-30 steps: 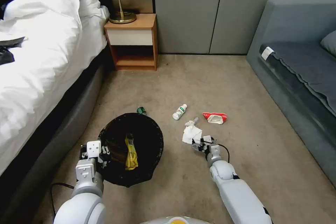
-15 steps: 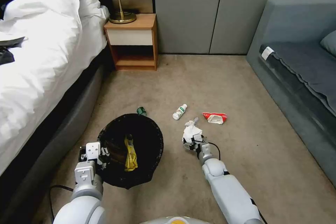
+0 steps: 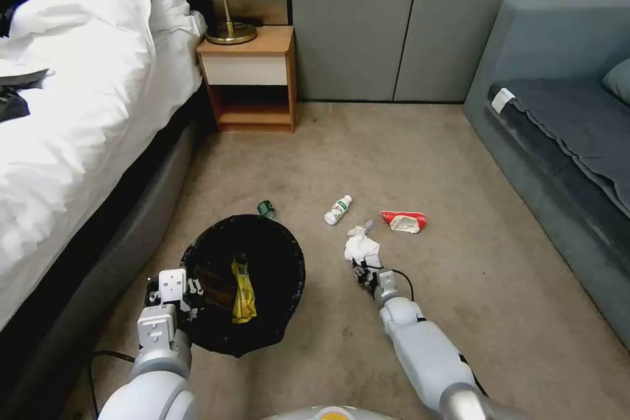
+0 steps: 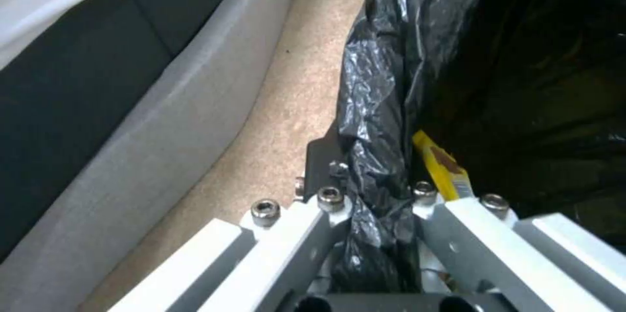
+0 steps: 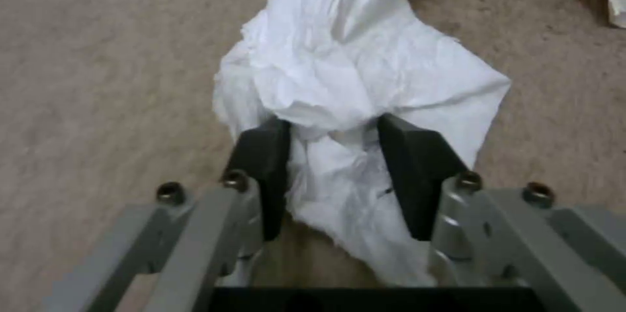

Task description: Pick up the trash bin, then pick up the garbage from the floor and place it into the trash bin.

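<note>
The trash bin (image 3: pixel 293 256), lined with a black bag, is held up off the carpet at lower left with a yellow wrapper (image 3: pixel 243 290) inside. My left gripper (image 3: pixel 176 290) is shut on its near-left rim; the left wrist view shows the bag's folded edge (image 4: pixel 371 106) pinched between the fingers (image 4: pixel 326 214). My right gripper (image 3: pixel 363 268) is down at a white tissue (image 3: pixel 361 248). In the right wrist view its black pads (image 5: pixel 264 165) squeeze the bunched tissue (image 5: pixel 346 72) from both sides. More garbage lies beyond: a small white bottle (image 3: pixel 337 210), a red-white wrapper (image 3: pixel 403 220) and a small green piece (image 3: pixel 265 209).
A bed (image 3: pixel 79 111) with white bedding runs along the left, its grey base close to the bin. A wooden nightstand (image 3: pixel 252 79) with a lamp stands at the back. A grey sofa (image 3: pixel 564 131) lines the right side. Open carpet lies between them.
My right gripper has moved forward and left onto the white tissue and closed on it. The left gripper and the bin have shifted slightly toward me.
</note>
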`<state>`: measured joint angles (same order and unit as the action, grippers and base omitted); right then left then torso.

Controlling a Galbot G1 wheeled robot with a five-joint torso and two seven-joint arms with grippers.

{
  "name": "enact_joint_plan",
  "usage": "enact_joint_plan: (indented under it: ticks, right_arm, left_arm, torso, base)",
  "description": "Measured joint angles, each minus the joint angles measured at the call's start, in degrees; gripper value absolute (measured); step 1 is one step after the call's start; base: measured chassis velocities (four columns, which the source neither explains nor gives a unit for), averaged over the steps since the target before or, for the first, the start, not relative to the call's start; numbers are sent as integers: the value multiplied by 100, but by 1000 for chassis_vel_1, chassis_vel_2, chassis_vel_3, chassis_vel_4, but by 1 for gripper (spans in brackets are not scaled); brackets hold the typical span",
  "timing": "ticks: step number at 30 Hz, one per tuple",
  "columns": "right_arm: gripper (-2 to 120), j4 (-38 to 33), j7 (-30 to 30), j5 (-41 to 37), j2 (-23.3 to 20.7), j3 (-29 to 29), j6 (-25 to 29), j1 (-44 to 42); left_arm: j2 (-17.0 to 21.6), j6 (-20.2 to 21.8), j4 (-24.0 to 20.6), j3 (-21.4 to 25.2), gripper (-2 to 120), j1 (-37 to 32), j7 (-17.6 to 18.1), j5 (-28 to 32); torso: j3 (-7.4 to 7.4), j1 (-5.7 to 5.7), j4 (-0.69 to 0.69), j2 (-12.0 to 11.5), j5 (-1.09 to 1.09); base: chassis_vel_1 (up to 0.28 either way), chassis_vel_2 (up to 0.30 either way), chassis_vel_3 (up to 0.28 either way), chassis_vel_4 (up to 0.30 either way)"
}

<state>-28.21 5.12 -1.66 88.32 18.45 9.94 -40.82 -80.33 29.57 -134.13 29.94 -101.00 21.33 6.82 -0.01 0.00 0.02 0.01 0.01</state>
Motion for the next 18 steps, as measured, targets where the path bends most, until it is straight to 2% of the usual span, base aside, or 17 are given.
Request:
enact_joint_plan:
  ticks: [1,3,5,6,8,12,18]
  right_arm:
    - [25,144,41,-24,-1,14,37,89]
    - [22,195,68,-31,-1,17,49,120]
    - [11,236,110,-52,-17,14,56,155]
    - [11,236,110,-52,-17,14,56,155]
    - [1,189,113,-58,-20,5,54,140]
    - [0,44,87,-70,-25,-6,25,61]
    - [0,-607,-22,-188,-71,-78,-60,-364]
  left_arm:
    - [-13,-10,0,-4,0,-22,-2,-18]
    - [-19,-14,0,-6,0,-30,-2,-25]
    - [-34,-18,-2,-6,0,-45,-3,-36]
    - [-34,-18,-2,-6,0,-45,-3,-36]
    - [-38,-18,-24,-3,0,-41,-5,-36]
    - [-38,-19,-27,-1,0,-20,-5,-34]
    - [-32,-19,-9,-33,0,50,-8,-27]
  torso:
    - [0,0,0,0,-1]
    - [0,0,0,0,-2]
    - [0,0,0,0,-1]
    - [0,0,0,0,-1]
    - [0,0,-2,0,-1]
    - [1,1,-3,0,-3]
    - [1,1,-5,0,-2]
  base:
    - [0,0,0,0]
    - [0,0,0,0]
    - [0,0,0,0]
    - [0,0,0,0]
    - [0,0,0,0]
    - [0,0,0,0]
    - [0,0,0,0]
